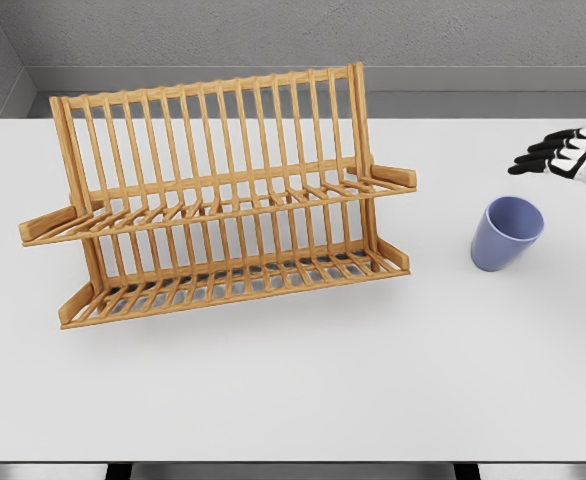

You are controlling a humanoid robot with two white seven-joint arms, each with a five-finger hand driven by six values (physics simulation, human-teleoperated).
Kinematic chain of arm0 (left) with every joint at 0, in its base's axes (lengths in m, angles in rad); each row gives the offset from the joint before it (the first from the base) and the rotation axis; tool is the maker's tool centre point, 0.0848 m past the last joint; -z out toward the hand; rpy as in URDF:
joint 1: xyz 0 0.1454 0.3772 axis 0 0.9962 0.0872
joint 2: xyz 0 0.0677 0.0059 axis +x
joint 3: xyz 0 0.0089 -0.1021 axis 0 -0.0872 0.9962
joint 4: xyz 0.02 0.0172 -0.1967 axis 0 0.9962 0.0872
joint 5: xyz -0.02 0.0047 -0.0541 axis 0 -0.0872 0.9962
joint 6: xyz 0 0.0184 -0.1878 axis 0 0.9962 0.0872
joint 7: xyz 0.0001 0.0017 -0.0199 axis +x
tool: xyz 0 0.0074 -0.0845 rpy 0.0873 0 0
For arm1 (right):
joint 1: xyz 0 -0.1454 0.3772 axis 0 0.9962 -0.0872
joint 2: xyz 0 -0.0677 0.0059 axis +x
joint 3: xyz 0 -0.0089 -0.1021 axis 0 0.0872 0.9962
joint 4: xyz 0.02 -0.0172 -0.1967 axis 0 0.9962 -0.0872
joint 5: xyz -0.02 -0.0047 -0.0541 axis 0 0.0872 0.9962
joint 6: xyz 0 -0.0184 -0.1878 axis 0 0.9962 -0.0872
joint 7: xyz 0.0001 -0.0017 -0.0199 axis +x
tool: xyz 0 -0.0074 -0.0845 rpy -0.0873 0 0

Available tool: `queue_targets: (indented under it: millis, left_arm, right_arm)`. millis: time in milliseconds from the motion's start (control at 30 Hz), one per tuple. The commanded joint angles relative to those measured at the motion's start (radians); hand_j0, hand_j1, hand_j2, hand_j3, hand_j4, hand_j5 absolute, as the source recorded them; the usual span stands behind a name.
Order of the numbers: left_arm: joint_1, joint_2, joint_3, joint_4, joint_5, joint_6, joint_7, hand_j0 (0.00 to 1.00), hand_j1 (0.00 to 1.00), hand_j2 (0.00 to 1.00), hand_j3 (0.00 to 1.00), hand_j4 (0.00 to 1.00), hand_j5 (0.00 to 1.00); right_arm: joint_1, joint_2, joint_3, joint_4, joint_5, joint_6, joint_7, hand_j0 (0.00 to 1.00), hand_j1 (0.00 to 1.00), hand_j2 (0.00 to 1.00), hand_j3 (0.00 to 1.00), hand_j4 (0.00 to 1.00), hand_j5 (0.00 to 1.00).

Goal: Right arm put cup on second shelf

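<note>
A blue-violet cup (506, 232) stands upright on the white table, right of the wooden rack. The wooden two-tier dish rack (218, 195) sits left of centre, with an upper shelf (223, 205) and a lower shelf (238, 280) of slats. My right hand (571, 158) enters at the right edge, above and to the right of the cup, apart from it. Its black-tipped fingers (543, 152) are spread and point left, holding nothing. The left arm is out of sight.
The white table (293, 390) stretches wide in front of the rack and cup. Its front edge runs along the bottom of the view. A grey wall stands behind the table.
</note>
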Motion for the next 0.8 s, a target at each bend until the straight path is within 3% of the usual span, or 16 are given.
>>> queue_targets:
  millis: [0, 67, 100, 533, 667, 767]
  left_arm:
    - [0.0, 0.0, 0.0, 0.0, 0.0, 0.0, 0.0, 1.0, 1.0, 1.0, 1.0, 1.0, 1.0]
    - [0.0, 0.0, 0.0, 0.0, 0.0, 0.0, 0.0, 1.0, 1.0, 1.0, 1.0, 1.0, 1.0]
    - [0.0, 0.0, 0.0, 0.0, 0.0, 0.0, 0.0, 1.0, 1.0, 1.0, 1.0, 1.0, 1.0]
    - [0.0, 0.0, 0.0, 0.0, 0.0, 0.0, 0.0, 1.0, 1.0, 1.0, 1.0, 1.0, 1.0]
    - [0.0, 0.0, 0.0, 0.0, 0.0, 0.0, 0.0, 1.0, 1.0, 1.0, 1.0, 1.0, 1.0]
    - [-0.002, 0.0, 0.0, 0.0, 0.0, 0.0, 0.0, 1.0, 1.0, 1.0, 1.0, 1.0, 1.0]
  right_arm:
    - [-0.003, 0.027, 0.043, 0.003, 0.001, 0.002, 0.015, 1.0, 1.0, 1.0, 1.0, 1.0, 1.0]
    - [-0.094, 0.064, 0.147, 0.028, 0.004, 0.002, 0.015, 1.0, 1.0, 1.0, 1.0, 1.0, 1.0]
    - [-0.106, 0.068, 0.172, 0.029, 0.005, 0.002, 0.015, 1.0, 1.0, 1.0, 1.0, 1.0, 1.0]
    - [-0.117, 0.108, 0.218, 0.132, 0.03, 0.002, 0.015, 1.0, 1.0, 1.0, 1.0, 1.0, 1.0]
    - [-0.141, 0.125, 0.226, 0.177, 0.033, 0.002, 0.015, 1.0, 1.0, 1.0, 1.0, 1.0, 1.0]
    - [-0.18, 0.144, 0.29, 0.215, 0.051, 0.002, 0.015, 1.0, 1.0, 1.0, 1.0, 1.0, 1.0]
